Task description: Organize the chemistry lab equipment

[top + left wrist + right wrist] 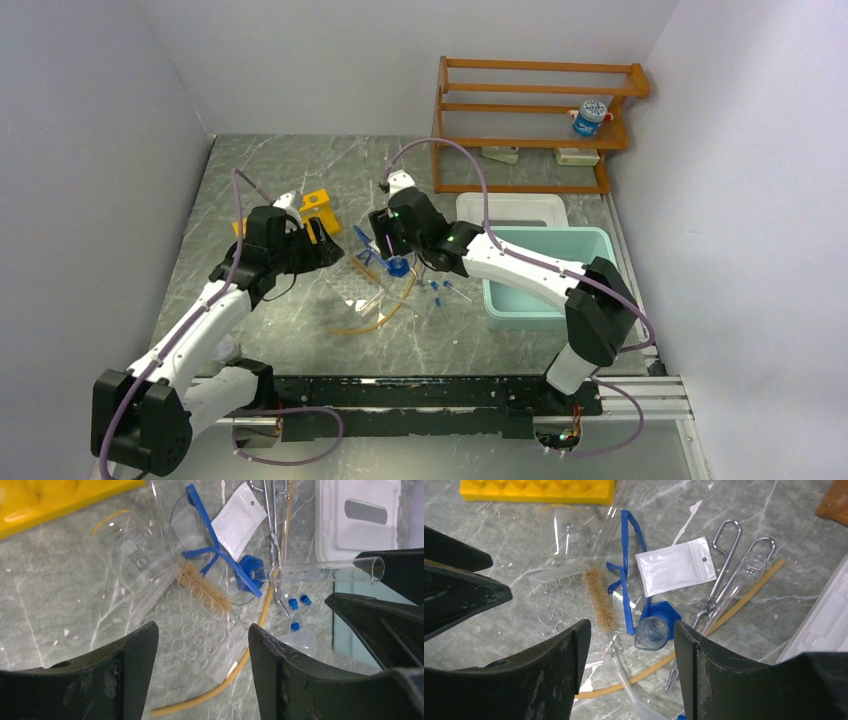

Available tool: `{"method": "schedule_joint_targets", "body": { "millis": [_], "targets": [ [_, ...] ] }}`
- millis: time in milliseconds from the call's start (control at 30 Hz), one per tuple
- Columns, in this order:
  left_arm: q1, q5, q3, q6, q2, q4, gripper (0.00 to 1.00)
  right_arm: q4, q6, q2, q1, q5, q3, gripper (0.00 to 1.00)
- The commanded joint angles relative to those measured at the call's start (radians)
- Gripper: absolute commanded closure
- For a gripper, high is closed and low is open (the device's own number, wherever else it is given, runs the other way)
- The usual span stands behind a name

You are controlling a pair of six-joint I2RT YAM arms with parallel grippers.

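Right wrist view: right claw (631, 630) wide, empty, hovering over seemingly upright cylinder (651, 632), mouth-up at lower centre between fingers (554, 670). Beside it, left claw (202, 630) also wide, empty, above tray (175, 630), lying upper-left to lower-right.

I read the tongs (711, 609) as bright polished metal and the packet (675, 566) as glossy white plastic. At nine o'clock from it, the goggles (626, 555) show smooth blue plastic. The tube (751, 591) looks like matt tan rubber.
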Motion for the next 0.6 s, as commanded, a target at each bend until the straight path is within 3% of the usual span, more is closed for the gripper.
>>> {"method": "schedule_joint_targets", "body": {
  "millis": [0, 233, 400, 567],
  "targets": [
    [0.005, -0.021, 0.05, 0.014, 0.069, 0.119, 0.34, 0.019, 0.021, -0.005, 0.001, 0.072, 0.055, 0.34],
    [-0.042, -0.149, 0.305, 0.068, 0.372, 0.085, 0.56, 0.064, 0.047, 0.008, -0.008, 0.099, 0.108, 0.34],
    [-0.069, -0.218, 0.517, 0.095, 0.599, -0.013, 0.47, 0.049, 0.135, 0.033, -0.068, 0.071, 0.193, 0.35],
    [-0.078, -0.282, 0.714, 0.111, 0.809, -0.141, 0.44, 0.085, 0.236, 0.05, -0.147, -0.033, 0.197, 0.35]
  ]
}}
